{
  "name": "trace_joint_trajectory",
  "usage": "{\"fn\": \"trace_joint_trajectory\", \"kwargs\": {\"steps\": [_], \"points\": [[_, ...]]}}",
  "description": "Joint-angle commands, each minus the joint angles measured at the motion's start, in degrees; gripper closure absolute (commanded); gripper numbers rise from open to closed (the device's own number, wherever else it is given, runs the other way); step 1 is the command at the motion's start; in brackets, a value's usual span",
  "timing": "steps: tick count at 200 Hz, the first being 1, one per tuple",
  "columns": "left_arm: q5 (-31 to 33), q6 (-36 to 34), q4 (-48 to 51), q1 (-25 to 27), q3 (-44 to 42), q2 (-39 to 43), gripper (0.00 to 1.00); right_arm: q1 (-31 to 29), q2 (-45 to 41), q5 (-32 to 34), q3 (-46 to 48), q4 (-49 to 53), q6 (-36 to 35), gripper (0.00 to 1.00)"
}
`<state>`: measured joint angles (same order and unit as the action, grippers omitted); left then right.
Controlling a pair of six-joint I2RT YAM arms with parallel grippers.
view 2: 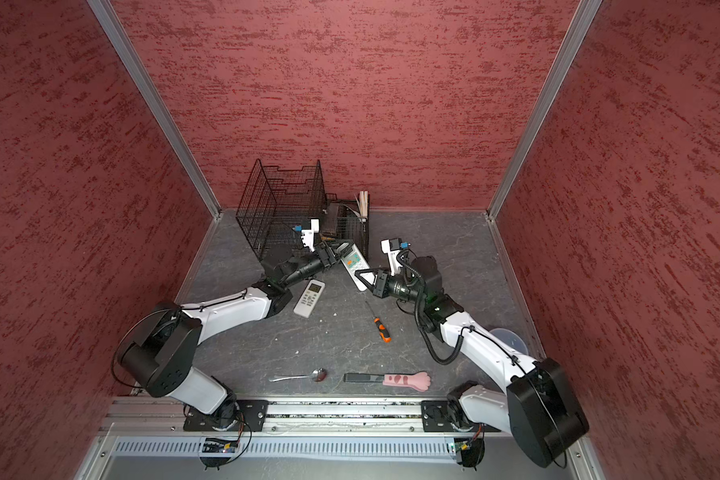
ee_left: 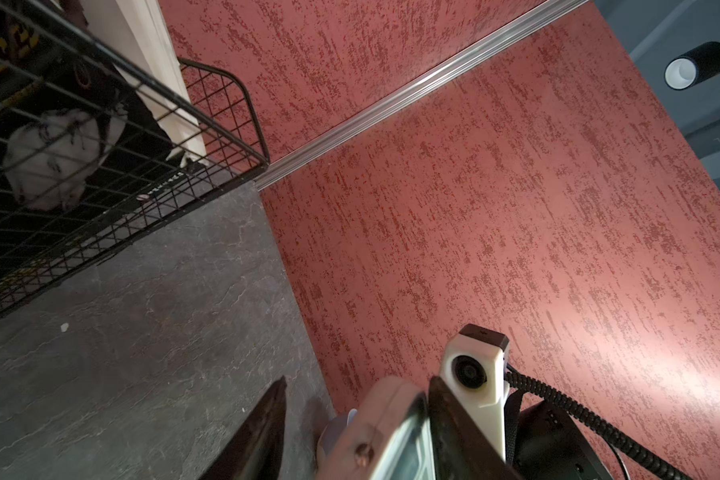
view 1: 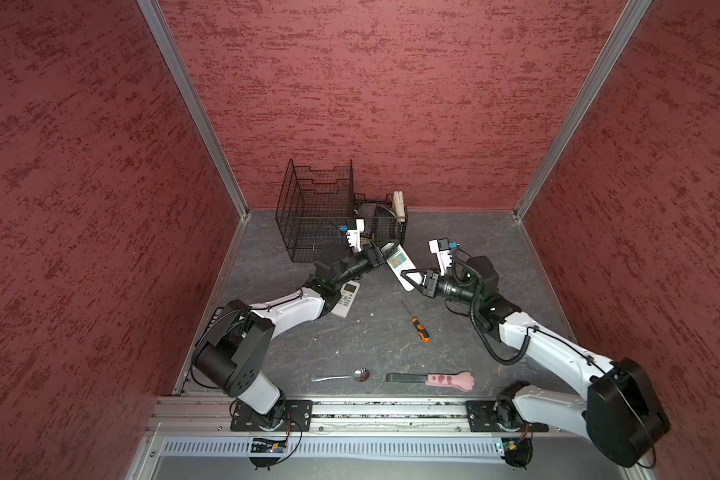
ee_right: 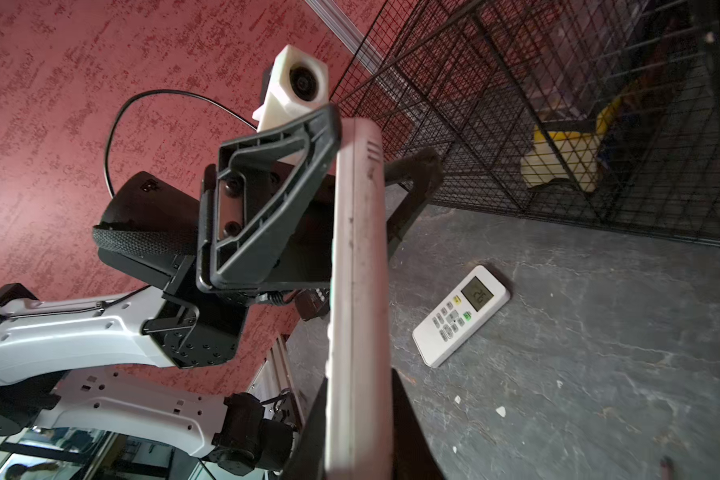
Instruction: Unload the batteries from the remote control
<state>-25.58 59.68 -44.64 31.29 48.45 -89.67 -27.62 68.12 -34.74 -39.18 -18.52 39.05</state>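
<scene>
A white remote control [view 1: 400, 262] [view 2: 356, 262] with a green-tinted screen hangs above the table between both arms. My right gripper [view 1: 408, 279] [ee_right: 358, 378] is shut on its lower end, both fingers pressed against the remote control [ee_right: 358, 291]. My left gripper [view 1: 385, 251] [ee_left: 358, 386] is open around the upper end. In the left wrist view one finger lies against the remote control [ee_left: 387, 432], while the other finger [ee_left: 267, 428] stands apart from it. The batteries are hidden.
A second white remote [view 1: 346, 299] [ee_right: 460, 316] lies face up by the left arm. An orange-and-black screwdriver [view 1: 418, 326], a spoon [view 1: 341, 376] and a pink paw-shaped tool [view 1: 449, 380] lie nearer the front. Black wire baskets [view 1: 321, 212] stand at the back.
</scene>
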Motion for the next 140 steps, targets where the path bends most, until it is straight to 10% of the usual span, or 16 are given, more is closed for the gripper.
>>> {"fn": "trace_joint_trajectory", "kwargs": {"steps": [1,140], "points": [[-1.2,-1.5,5.1,-2.0,0.9,2.9,0.43,-0.2,-2.0,3.4,-3.6,6.6,-5.1,1.00],[-6.3,-13.5,75.1,-9.2,25.1,5.5,0.36,-6.0,-0.8,21.1,-12.9,30.3,-29.0,1.00]]}}
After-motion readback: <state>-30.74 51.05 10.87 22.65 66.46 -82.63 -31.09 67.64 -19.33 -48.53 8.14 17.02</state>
